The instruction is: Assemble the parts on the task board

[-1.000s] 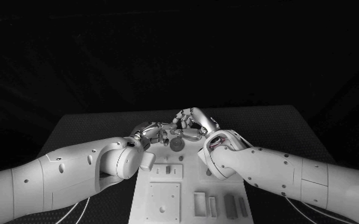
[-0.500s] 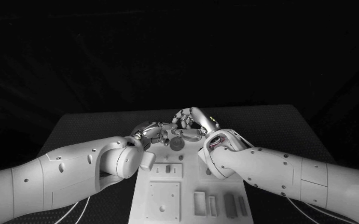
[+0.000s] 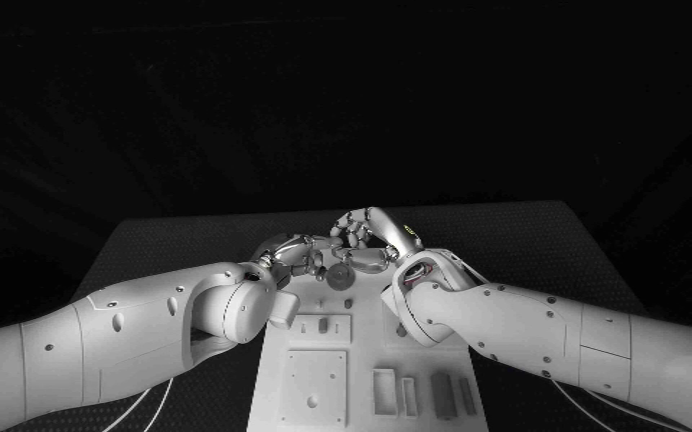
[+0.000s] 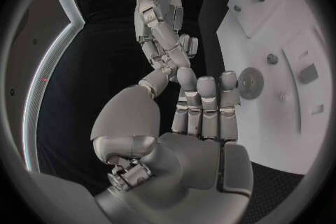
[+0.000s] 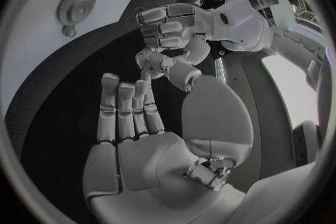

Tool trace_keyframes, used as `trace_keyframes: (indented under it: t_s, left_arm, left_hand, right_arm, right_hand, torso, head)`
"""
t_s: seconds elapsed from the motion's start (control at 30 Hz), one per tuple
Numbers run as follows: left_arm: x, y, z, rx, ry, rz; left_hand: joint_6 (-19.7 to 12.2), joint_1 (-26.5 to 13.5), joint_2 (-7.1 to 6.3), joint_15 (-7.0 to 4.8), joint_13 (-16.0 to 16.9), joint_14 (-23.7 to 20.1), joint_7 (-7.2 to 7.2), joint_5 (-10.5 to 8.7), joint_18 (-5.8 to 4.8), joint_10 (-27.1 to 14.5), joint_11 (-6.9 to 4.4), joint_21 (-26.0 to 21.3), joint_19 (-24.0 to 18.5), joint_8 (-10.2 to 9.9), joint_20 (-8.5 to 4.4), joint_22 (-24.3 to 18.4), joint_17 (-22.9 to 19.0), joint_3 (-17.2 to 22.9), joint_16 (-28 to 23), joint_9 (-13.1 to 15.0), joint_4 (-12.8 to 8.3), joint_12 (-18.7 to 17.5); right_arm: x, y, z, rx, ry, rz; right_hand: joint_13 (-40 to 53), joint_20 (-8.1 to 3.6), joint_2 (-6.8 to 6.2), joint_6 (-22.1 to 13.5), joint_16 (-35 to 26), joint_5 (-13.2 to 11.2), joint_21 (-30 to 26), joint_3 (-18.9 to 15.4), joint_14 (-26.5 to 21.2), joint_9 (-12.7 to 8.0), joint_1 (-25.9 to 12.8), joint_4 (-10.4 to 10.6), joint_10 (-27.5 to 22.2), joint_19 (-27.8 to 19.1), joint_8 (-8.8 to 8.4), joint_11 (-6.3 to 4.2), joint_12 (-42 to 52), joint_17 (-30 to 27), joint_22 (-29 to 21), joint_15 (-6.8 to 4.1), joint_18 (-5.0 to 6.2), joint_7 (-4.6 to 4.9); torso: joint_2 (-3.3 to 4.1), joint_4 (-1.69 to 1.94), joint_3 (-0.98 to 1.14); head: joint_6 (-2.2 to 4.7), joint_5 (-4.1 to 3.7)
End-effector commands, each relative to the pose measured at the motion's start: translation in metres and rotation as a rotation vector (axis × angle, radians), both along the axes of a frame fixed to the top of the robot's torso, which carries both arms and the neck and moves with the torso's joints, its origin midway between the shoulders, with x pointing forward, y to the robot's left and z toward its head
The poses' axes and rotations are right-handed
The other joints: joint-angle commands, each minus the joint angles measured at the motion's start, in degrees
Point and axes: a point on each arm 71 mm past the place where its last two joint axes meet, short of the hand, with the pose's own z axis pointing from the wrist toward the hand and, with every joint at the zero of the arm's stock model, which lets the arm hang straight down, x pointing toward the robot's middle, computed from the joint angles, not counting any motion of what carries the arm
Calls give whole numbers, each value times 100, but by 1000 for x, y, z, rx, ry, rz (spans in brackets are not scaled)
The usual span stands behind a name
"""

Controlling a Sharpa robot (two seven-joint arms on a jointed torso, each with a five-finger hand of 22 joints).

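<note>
Fingers of left hand (image 3: 293, 252) and right hand (image 3: 368, 232) curl inward, thumbs meeting; any held piece indiscernible.

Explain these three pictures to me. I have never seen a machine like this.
This is a robot with two white arms, each ending in a silver hand. One picture looks down from its head: the left hand and right hand meet at the far end of the white task board on the black table. The two round pictures come from cameras at each wrist, behind that hand. A toothed wheel lies on the board, and small pieces sit at its near end. The thumbs seem to meet; whether they pinch anything, I cannot tell.
</note>
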Motion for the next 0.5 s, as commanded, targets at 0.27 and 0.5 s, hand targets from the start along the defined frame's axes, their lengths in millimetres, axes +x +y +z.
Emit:
trace_keyframes:
  t_s: [0.27, 0.5]
  left_arm:
    - [-1, -2, 1, -5, -8, -37]
    - [1, 2, 1, 38, -27, -45]
  left_hand:
    - [-42, -307, -143, -120, -48, 72, 77, 29, -85, -155, -3, 23, 31, -82, -723, 105, -48, -106, 33, -84, 111, 77]
    - [-128, -512, -145, -96, -84, 48, 107, 148, -80, -201, 25, 26, 11, -98, -724, 103, -80, -302, 46, -127, 121, 112]
  right_arm:
    - [2, -5, -2, -8, 13, 1]
    - [2, -7, -2, -8, 12, 1]
  right_hand:
    - [32, -14, 151, 107, 19, -1, 48, 50, 48, 20, -18, -15, 77, -48, -14, -11, -34, -3, 117, -5, 83, -3]
    - [55, -20, 182, 132, 26, -47, 63, 58, 57, 24, -48, -49, 97, -45, -26, -20, -42, -1, 117, -11, 83, -10]
  torso:
    - [1, 1, -1]
    - [2, 3, 1]
  head:
    - [-21, -9]
    - [-30, -12]
